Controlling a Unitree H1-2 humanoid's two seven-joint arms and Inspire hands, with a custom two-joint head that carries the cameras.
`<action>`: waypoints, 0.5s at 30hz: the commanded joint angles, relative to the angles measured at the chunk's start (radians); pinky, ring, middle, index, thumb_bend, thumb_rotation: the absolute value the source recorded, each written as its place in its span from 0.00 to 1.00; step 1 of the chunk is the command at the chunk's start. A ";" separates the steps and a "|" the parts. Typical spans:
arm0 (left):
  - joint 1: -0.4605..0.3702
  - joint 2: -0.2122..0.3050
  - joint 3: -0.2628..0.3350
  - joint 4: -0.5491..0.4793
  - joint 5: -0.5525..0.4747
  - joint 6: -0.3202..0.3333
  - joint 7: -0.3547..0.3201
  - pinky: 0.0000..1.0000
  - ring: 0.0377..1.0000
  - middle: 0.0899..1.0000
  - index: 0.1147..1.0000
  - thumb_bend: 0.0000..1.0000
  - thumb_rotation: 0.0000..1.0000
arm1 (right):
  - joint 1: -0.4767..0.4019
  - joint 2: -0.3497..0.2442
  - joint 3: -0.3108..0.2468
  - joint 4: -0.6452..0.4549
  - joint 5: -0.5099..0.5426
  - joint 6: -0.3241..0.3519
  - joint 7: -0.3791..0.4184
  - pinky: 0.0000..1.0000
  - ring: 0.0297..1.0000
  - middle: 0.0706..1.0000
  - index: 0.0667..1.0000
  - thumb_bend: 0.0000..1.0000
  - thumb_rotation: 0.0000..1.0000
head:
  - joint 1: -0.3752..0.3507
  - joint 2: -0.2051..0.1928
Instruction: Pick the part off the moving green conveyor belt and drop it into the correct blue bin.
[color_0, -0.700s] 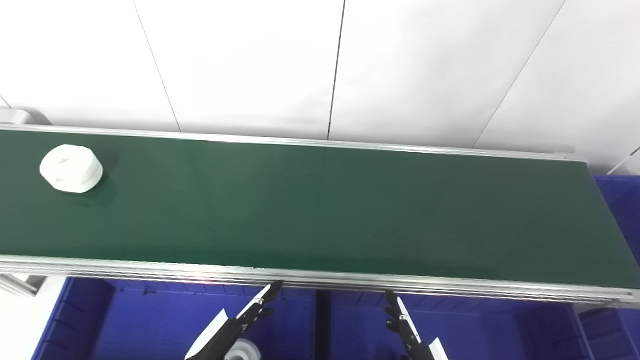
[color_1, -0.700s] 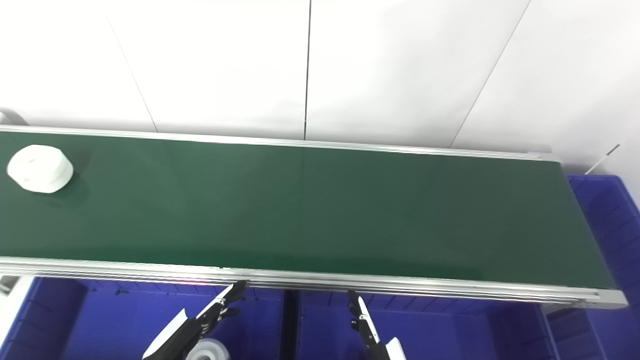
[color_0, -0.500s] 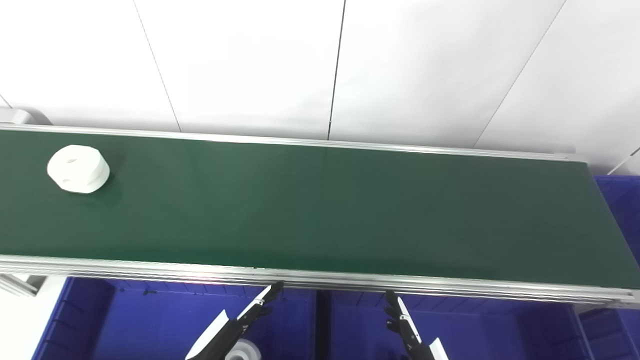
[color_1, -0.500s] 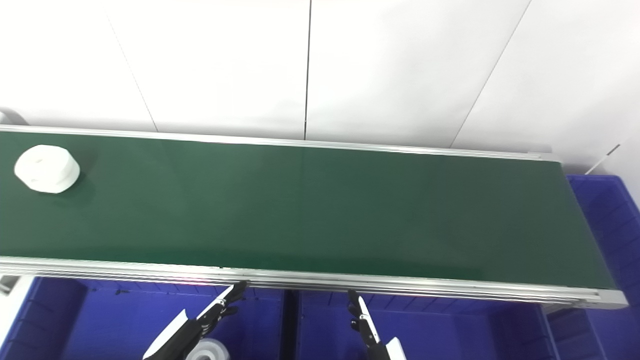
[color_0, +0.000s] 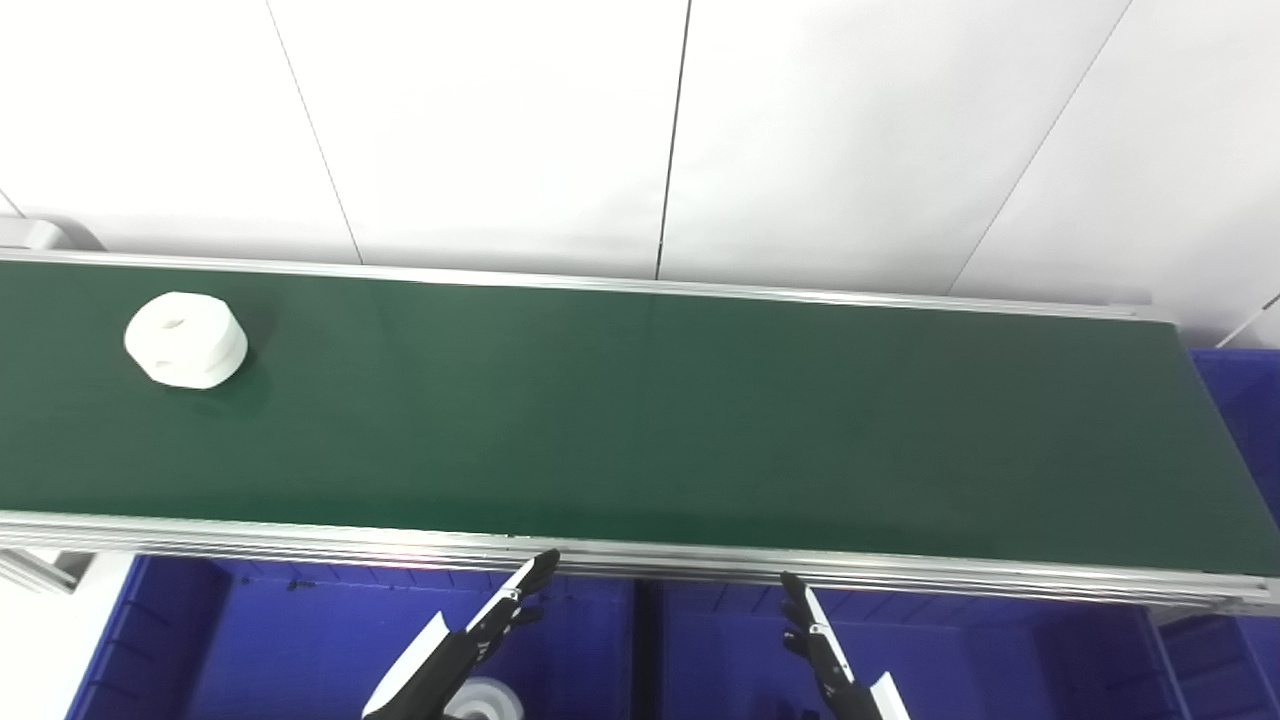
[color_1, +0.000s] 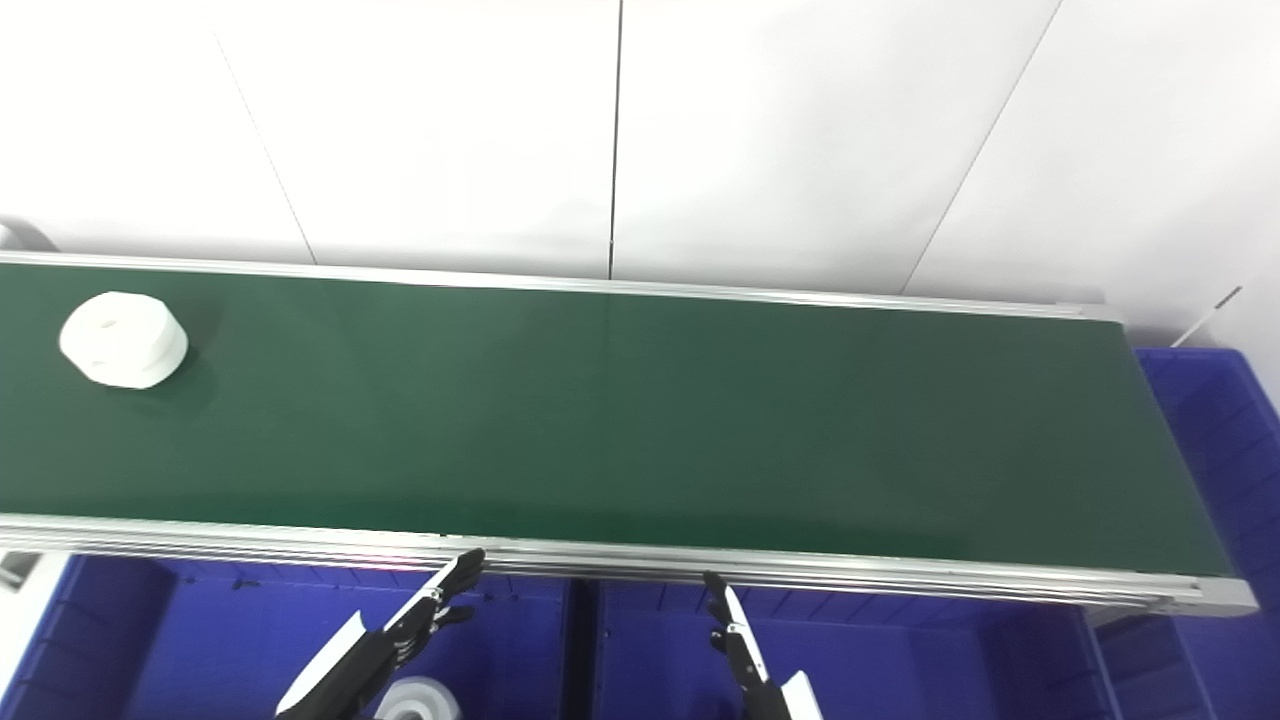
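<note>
A white round part (color_0: 186, 339) with holes in its top lies on the green conveyor belt (color_0: 640, 420) at the far left; it also shows in the right eye view (color_1: 123, 338). My left hand (color_0: 480, 635) is open and empty, fingers stretched out, just below the belt's near rail over the left blue bin (color_0: 300, 640). My right hand (color_0: 825, 645) is open and empty, fingers straight, over the middle blue bin (color_0: 1000, 660). Both hands are far from the part.
A white round part (color_0: 487, 698) lies in the left bin under my left hand. Another blue bin (color_0: 1240, 400) stands past the belt's right end. An aluminium rail (color_0: 640, 560) edges the belt's near side. A white wall stands behind.
The white part has ridden the belt to the right. Both hands have shifted slightly, staying open below the rail.
</note>
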 joint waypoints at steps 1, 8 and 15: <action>0.006 -0.010 0.010 -0.048 -0.002 -0.039 -0.007 0.96 1.00 1.00 1.00 0.75 0.67 | 0.013 -0.005 -0.004 -0.047 0.002 0.006 0.011 0.95 0.98 1.00 1.00 0.80 0.48 | 0.004 0.006; 0.015 -0.034 0.026 -0.070 0.026 -0.036 -0.010 0.99 1.00 1.00 1.00 0.71 0.73 | 0.004 -0.009 -0.017 -0.051 -0.006 -0.003 0.020 0.93 0.97 1.00 1.00 0.78 0.52 | 0.015 0.048; 0.023 -0.054 0.043 -0.083 0.021 -0.025 -0.032 1.00 1.00 1.00 1.00 0.70 0.74 | -0.001 -0.013 -0.026 -0.065 -0.027 0.014 0.024 0.90 0.96 1.00 1.00 0.81 0.56 | 0.022 0.056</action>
